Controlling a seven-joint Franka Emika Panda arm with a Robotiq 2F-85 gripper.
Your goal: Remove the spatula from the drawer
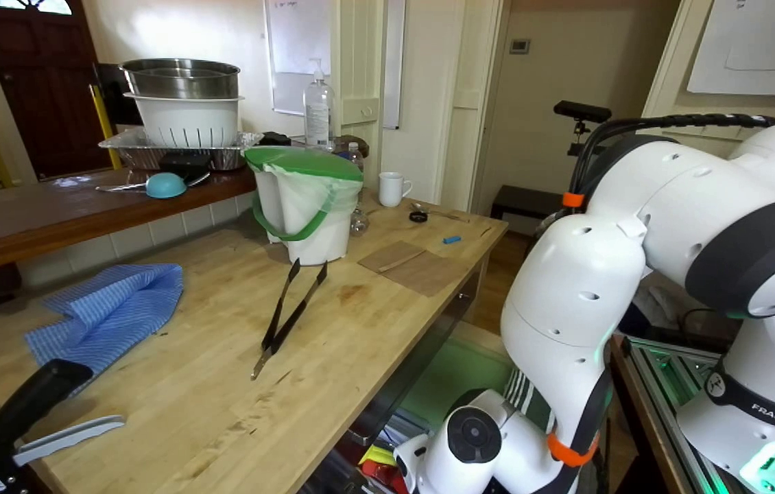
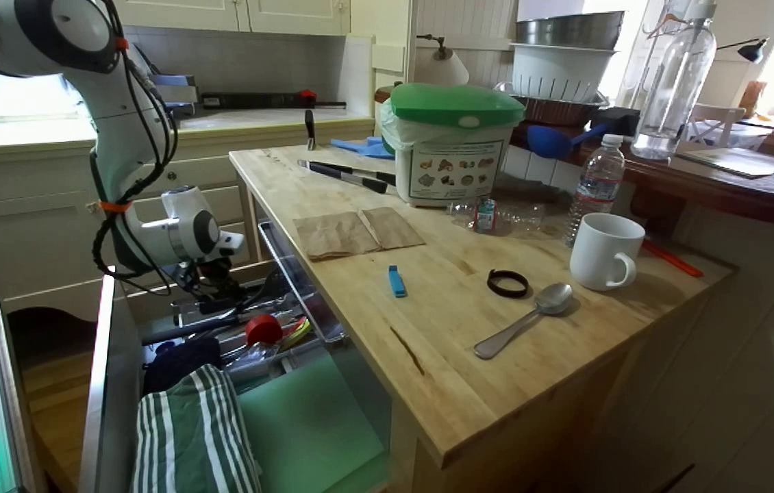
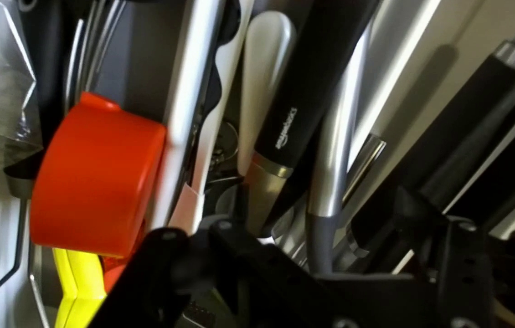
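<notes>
Lower left in an exterior view, the pulled-out drawer (image 2: 115,404) holds utensils (image 2: 181,331); which is the spatula, I cannot tell. Lower centre in the wrist view, the end effector (image 3: 322,200) is released, jaws apart.

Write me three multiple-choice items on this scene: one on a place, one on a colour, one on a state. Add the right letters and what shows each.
1. Where does the dark-and-white striped cloth lie?
A) on the counter
B) in the drawer
C) inside the mug

2. What colour is the lid of the white bin?
A) red
B) blue
C) green

3. How do the arms of the black tongs stand?
A) spread apart
B) pressed together
C) crossed

1 B: in an exterior view it lies behind the drawer's front, lower than the counter.
2 C: the lid shows green in both exterior views.
3 A: in an exterior view a clear gap separates their tips.
</notes>
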